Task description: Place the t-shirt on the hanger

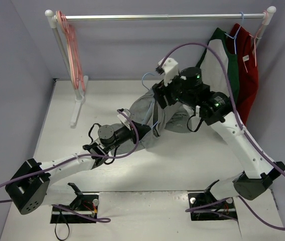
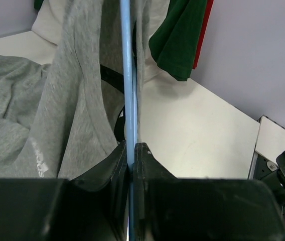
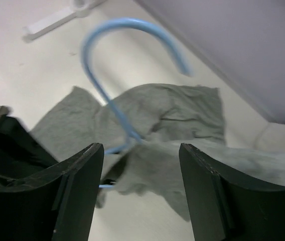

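hanger (image 2: 127,75) pinched in left claw (image 2: 131,149), right claw (image 3: 140,150) spread

White table (image 1: 182,165), wrinkled grey t-shirt (image 1: 141,108) partly heaped on it near the centre, white clothes-rack foot (image 1: 77,108) at 10 o'clock, left arm base plate (image 1: 57,217) at 7 o'clock, right arm base plate (image 1: 230,216) at 5 o'clock

The left arm (image 1: 67,164) stretches low from its base toward the middle, and the left claw (image 2: 131,148) is pinched tight on the hanger (image 2: 127,75) wire. The right arm (image 1: 243,143) arches high and folds back inward. The right claw (image 3: 141,150) tilts downward, fingers (image 3: 77,191) spread apart and gripping nothing.
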Robot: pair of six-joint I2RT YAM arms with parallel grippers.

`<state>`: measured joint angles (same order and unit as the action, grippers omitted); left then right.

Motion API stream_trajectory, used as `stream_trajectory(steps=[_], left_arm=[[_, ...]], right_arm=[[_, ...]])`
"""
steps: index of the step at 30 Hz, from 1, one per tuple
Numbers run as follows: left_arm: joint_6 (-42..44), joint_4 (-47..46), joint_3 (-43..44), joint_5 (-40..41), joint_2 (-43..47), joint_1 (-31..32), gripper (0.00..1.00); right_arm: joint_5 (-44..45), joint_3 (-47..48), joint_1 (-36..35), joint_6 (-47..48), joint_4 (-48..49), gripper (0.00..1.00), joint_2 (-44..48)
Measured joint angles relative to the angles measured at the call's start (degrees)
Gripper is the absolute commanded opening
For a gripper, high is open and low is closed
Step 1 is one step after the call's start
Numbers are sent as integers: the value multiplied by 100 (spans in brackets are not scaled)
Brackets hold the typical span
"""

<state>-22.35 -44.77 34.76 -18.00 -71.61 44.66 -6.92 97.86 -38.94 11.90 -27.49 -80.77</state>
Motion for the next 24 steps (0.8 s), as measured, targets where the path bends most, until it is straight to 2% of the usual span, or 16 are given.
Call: stream_trajectory(steps=[8,17,24], left_arm=[[28,-55,-61,26,114,0,0],[214,216,-59,-52,243,0,0],[439,680,42,-168,369,0,0]], right_arm=[[-184,197,1434,627,-223,57,444],[-1078,-205,1458,1561,-319,60,389],[-1366,-234,1458,2153,-310,61,26]])
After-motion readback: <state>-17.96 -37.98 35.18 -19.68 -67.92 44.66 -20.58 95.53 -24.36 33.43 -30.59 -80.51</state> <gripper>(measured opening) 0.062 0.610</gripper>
